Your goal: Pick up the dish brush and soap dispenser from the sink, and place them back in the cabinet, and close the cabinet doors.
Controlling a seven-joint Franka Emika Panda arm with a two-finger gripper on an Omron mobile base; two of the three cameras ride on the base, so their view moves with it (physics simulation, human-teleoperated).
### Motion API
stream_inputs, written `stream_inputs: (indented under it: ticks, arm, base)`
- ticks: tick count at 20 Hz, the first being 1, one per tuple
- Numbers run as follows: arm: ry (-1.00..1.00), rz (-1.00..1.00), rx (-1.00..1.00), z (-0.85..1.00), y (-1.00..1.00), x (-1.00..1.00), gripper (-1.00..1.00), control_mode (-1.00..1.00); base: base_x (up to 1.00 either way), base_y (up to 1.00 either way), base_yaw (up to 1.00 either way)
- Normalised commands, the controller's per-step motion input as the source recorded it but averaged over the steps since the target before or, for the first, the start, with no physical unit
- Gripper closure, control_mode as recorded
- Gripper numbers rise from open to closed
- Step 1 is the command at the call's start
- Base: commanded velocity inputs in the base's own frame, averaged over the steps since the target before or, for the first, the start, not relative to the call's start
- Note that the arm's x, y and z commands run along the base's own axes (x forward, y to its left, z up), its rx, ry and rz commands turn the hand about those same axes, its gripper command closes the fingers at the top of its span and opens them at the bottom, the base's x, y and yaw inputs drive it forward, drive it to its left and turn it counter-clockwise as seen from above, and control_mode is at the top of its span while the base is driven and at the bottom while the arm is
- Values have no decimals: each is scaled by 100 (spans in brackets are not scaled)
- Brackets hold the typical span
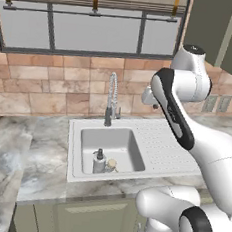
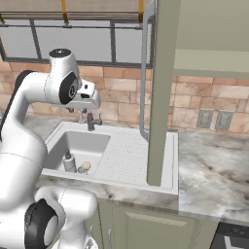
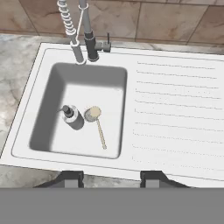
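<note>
- Gripper (image 3: 112, 178): high over the sink (image 3: 175, 109), looking down on it; the two tips stand apart w/ nothing between them, released, well clear of both items.
- Dish brush (image 3: 97, 123): lies flat on the basin floor, near its front. Long axis in hand view runs from round head (image 3: 92, 113) at upper left to handle end at lower right, i.e. head toward the faucet side, handle toward the basin's front wall, slightly angled. Look: round beige-tan head, thin pale handle, smaller than the bottle.
- In left base view the brush (image 1: 112, 164) sits just right of the bottle; too small there to read the handle.
- Soap dispenser (image 3: 70, 115): upright on basin floor, just beside brush head on its left; can't tell if touching. Squat grey body, black pump top, nozzle pointing left in hand view. Also seen in right base view (image 2: 69, 163).
- Faucet (image 3: 72, 30): chrome spring-neck, at basin's back edge.
- Drainboard (image 3: 175, 118): ribbed, right of basin.
- Counter (image 1: 34, 155): marbled grey, around the sink.
- Cabinet door (image 2: 163, 92): olive-green, swung open, edge-on over the drainboard in right base view.
</note>
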Motion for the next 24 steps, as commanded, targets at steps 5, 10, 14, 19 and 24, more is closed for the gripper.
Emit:
stream_inputs:
  ticks: [5, 10, 14, 19, 24]
  arm:
    - [0, 4, 0, 0, 3, 0, -100, -100]
    - [0, 5, 0, -5, 18, 0, -100, -100]
    - [0, 4, 0, -19, 33, 0, -100, -100]
    - [1, 4, 0, -21, 36, 7, -100, -100]
    - [0, 5, 0, -9, 27, 19, -100, -100]
  base:
    - [0, 0, 0]
    - [0, 0, 0]
    - [0, 0, 0]
    - [0, 0, 0]
    - [0, 0, 0]
